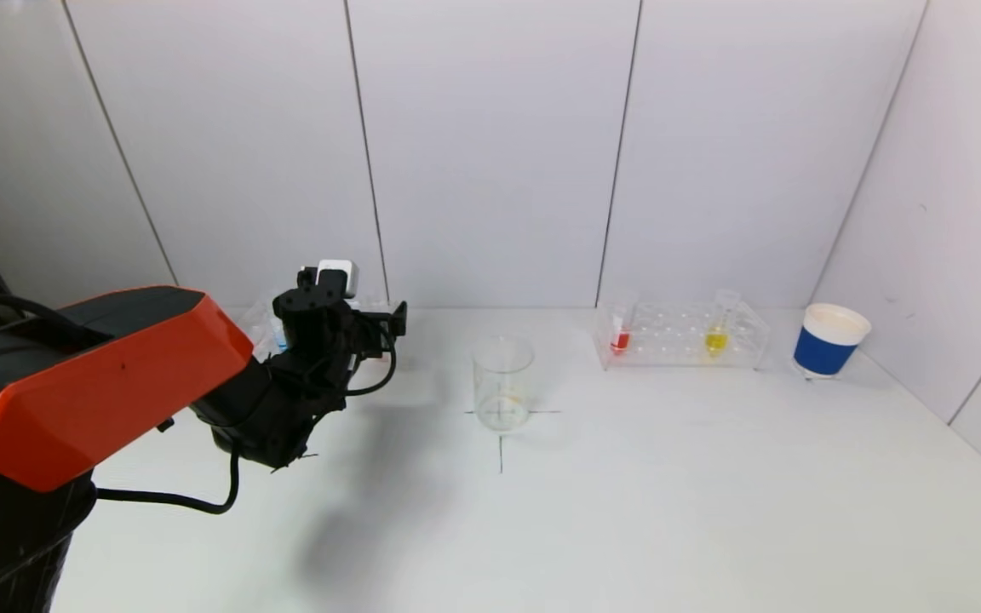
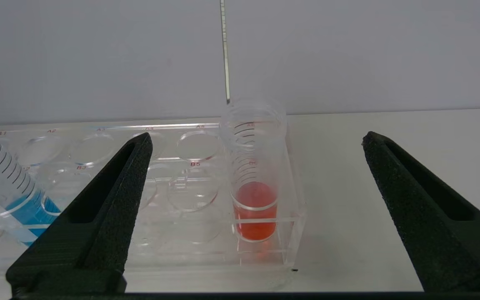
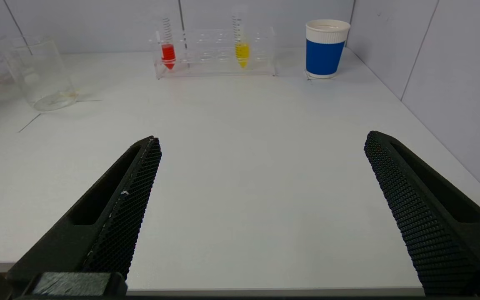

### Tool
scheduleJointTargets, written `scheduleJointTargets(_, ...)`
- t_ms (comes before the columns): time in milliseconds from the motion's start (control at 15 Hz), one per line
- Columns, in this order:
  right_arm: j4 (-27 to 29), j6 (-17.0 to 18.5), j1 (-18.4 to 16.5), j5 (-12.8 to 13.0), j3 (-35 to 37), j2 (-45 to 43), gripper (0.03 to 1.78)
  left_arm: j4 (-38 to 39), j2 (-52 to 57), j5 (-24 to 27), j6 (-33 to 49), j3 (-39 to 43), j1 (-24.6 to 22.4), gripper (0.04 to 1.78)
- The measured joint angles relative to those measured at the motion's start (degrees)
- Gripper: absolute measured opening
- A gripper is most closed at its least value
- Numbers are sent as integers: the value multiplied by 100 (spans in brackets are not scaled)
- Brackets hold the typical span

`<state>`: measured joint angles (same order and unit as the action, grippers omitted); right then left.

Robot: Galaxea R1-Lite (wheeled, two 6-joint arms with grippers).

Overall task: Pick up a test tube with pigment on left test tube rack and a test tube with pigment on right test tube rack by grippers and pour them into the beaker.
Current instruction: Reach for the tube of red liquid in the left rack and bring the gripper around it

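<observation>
Approach to the first pick. I have the left gripper (image 2: 256,216) spread wide and empty, facing the red-pigment tube (image 2: 254,179), which stands upright in the end hole of the left rack (image 2: 173,250). Next I must advance and close squarely on it. The right gripper (image 3: 261,216), also wide and empty, waits well short of the right rack (image 3: 215,52); the beaker (image 1: 503,383) stands between the racks.

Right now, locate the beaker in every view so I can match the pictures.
Head view: the beaker stands mid-table on a drawn cross, between the two racks.
Left wrist view: not in it; only the left rack shows.
Right wrist view: the beaker stands far off, beside the right rack.
Shared landmark: the right rack's red tube, in the head and right wrist views.
</observation>
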<state>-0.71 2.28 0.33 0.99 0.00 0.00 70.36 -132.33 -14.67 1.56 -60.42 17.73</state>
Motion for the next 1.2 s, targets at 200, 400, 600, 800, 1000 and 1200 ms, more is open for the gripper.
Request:
scheduleJointTargets(200,-2,0,0,-2,0,0,177,41,-174,1,-55,-199,-39,176)
scheduleJointTargets(400,0,0,0,-2,0,0,177,66,-362,0,-127,-391,-84,176)
scheduleJointTargets(600,-2,0,0,-2,0,0,177,155,-489,1,-138,-455,-106,176)
scheduleJointTargets(800,0,0,0,-2,0,0,177,223,-601,0,-208,-523,-111,176)
scheduleJointTargets(1000,0,0,0,-2,0,0,177,249,-679,0,-213,-577,-106,176)
scheduleJointTargets(1200,0,0,0,-5,0,0,177,249,-730,1,-235,-686,-89,176)
